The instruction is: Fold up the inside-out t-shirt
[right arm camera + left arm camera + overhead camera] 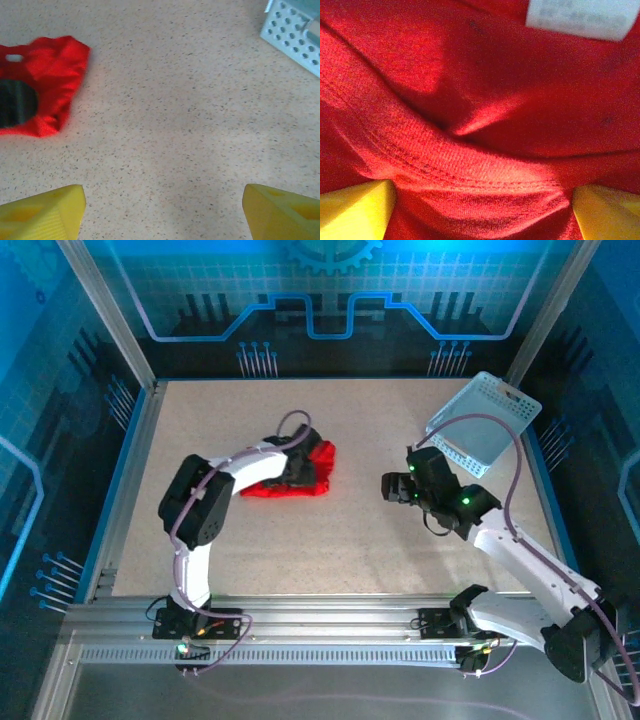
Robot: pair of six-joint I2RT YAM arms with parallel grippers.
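The red t-shirt (290,490) lies in a crumpled heap on the table (350,550), left of centre, neither spread out nor folded. The left gripper (480,215) is down on the heap. Its yellow fingers (355,210) stand wide apart on either side of a stitched ridge of cloth, and nothing looks pinched between them. A white label (580,17) shows on the cloth just ahead (a sewn tag facing outward fits a shirt turned inside out).

The right gripper (162,212) hangs over bare table, well apart from the shirt but close to the light blue mesh basket (485,425) in the far right corner. Its jaws are also spread, with nothing between them.

By my reading the task is at its very start: the heap must be opened out flat before any fold can be made. The next move calls for the left gripper to close on one seam or edge rather than a bunch of layers. The right one must then come across for a second hold so the cloth can be drawn flat between them. I cannot tell whether the ridge under the left gripper is a sleeve hem or the bottom hem.
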